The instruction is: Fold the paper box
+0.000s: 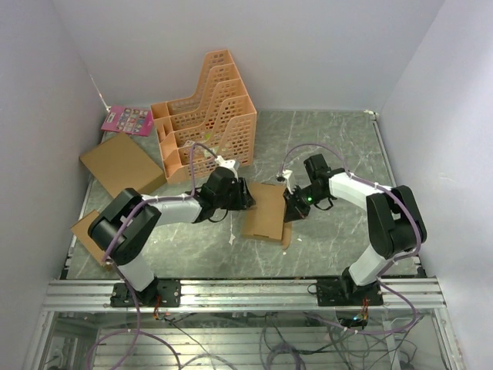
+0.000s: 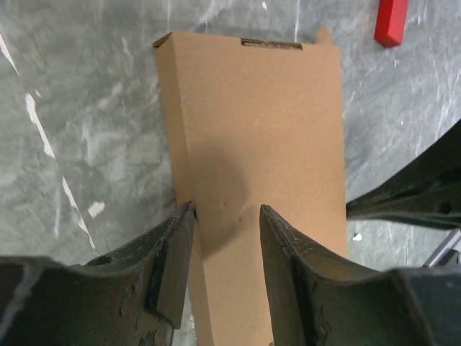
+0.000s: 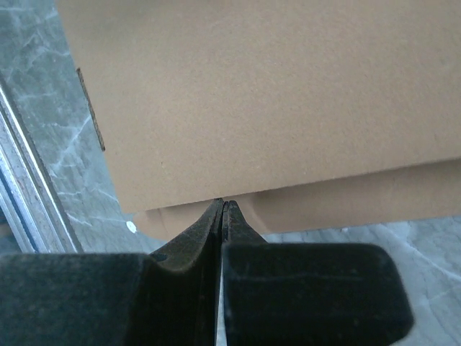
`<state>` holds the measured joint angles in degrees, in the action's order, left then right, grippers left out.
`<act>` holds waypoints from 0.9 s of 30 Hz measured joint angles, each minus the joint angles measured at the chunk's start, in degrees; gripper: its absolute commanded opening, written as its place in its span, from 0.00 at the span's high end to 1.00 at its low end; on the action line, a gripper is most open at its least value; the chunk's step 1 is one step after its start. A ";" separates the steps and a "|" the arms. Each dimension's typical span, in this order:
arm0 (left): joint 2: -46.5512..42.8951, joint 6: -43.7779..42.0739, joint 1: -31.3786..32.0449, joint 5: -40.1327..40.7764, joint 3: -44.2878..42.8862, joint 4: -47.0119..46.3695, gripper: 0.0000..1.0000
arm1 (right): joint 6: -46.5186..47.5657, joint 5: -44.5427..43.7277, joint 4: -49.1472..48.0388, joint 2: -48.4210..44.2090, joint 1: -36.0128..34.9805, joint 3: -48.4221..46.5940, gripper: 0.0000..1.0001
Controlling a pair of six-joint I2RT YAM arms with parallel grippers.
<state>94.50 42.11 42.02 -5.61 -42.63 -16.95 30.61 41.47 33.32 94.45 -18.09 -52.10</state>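
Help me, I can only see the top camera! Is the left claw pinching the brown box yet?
Observer: Not yet. The left wrist view shows the left gripper open, with its fingers astride one side edge of the paper box.
Operator: What about the other claw?
Observer: The right gripper is shut with nothing between its fingers. Its tips sit right at the box's edge.
Operator: Does the box have any holes?
Observer: Yes, the left wrist view shows one narrow slot cut near its far edge.
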 measured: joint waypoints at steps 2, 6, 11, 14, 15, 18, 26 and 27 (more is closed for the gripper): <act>1.14 -1.36 -0.46 0.00 -2.21 1.79 0.49 | -0.46 0.72 -0.02 1.09 -0.37 -0.66 1.00; 3.26 -3.45 -2.03 -0.24 -5.97 4.22 0.48 | -1.84 1.68 -0.94 2.45 -1.20 -1.29 1.00; 5.31 -6.71 -3.69 -1.29 -11.06 6.29 0.45 | -2.93 1.77 -1.99 2.49 -1.36 -1.57 1.00; 4.26 -8.68 -4.63 -1.31 -11.15 5.97 0.45 | -2.43 2.14 -1.77 1.60 -0.72 -1.57 0.95; 3.45 -9.20 -4.94 -1.29 -10.84 5.84 0.45 | -2.03 2.40 -1.70 0.72 -0.37 -1.55 0.94; -1.62 -10.88 -5.64 -1.18 -8.26 5.05 0.44 | -0.17 3.72 -1.55 -3.13 0.48 -1.31 0.90; -24.52 -12.81 -5.97 1.14 6.03 -1.31 0.32 | 5.57 9.55 -1.11 -15.21 0.87 1.25 0.70; -28.17 -12.74 -5.97 1.75 8.90 -2.32 0.25 | 6.03 10.10 -1.11 -16.22 0.87 1.86 0.62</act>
<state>66.32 29.36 36.05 -3.86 -33.74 -19.27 36.64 51.57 32.21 78.24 -17.21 -50.24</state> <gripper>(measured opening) 0.616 0.221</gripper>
